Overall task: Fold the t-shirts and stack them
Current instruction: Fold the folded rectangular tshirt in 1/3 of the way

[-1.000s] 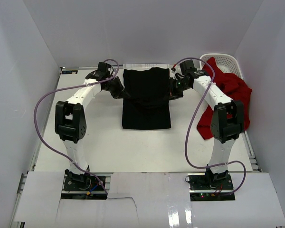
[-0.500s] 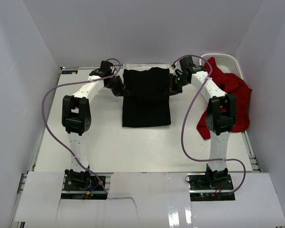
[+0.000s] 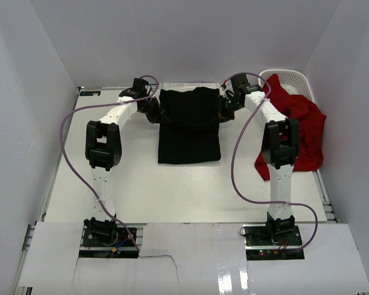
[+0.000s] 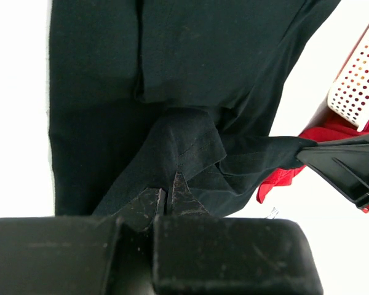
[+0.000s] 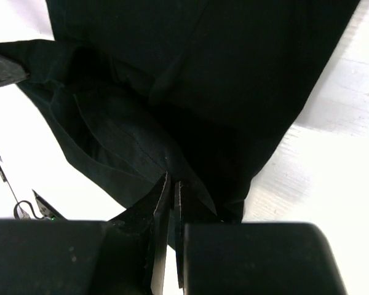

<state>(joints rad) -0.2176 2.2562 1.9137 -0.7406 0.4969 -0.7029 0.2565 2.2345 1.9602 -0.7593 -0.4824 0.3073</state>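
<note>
The black t-shirt (image 3: pixel 189 132) lies folded in the middle of the table, its near part lifted between the two arms. My left gripper (image 3: pixel 160 114) is shut on the left end of the black t-shirt's lifted near edge (image 4: pixel 190 138). My right gripper (image 3: pixel 220 112) is shut on the right end of that edge (image 5: pixel 135 138). In the left wrist view my gripper (image 4: pixel 169 187) pinches a cloth fold; in the right wrist view my other gripper (image 5: pixel 171 184) does the same. The red t-shirt (image 3: pixel 298 126) hangs crumpled out of the basket at the right.
A white lattice basket (image 3: pixel 292 80) stands at the back right corner, also seen in the left wrist view as the basket (image 4: pixel 357 83). White walls close the table on three sides. Purple cables loop from both arms.
Both grippers moved toward the back of the table with the black t-shirt's lifted near edge, and both arms stretched out straighter. The grip on the cloth stays the same.
</note>
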